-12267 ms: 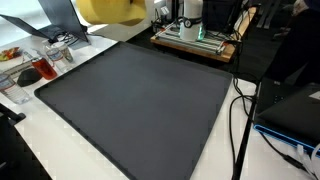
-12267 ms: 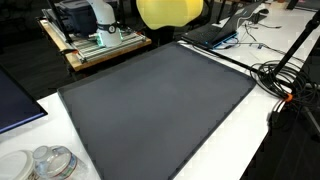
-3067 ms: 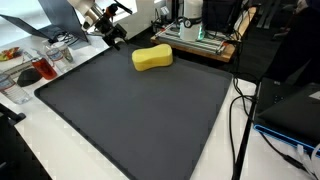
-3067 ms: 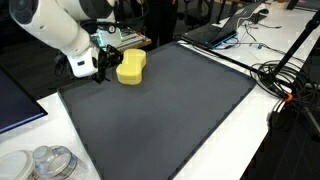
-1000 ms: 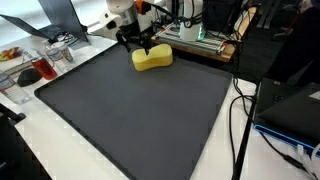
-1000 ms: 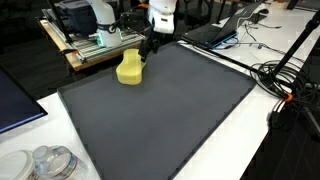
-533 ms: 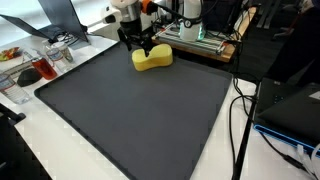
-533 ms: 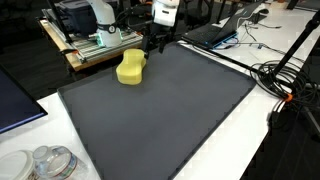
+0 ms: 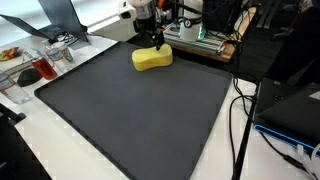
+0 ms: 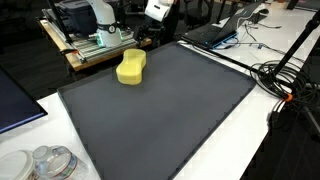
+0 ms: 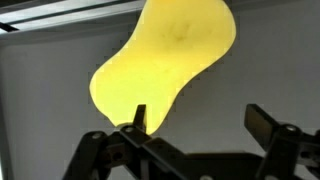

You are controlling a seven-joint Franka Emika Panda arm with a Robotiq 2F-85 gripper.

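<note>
My gripper (image 11: 200, 128) hangs wide open close above the yellow sponge (image 9: 152, 59), which lies near the dark mat's (image 9: 140, 115) far edge. Straddling its narrow waist squarely seems wisest.

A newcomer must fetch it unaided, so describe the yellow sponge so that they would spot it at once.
Start from the large dark grey mat. Near its far edge, just in front of the wooden platform, lies the sponge. It is the only thing on the mat: bright yellow, with a pinched waist like a peanut.
</note>
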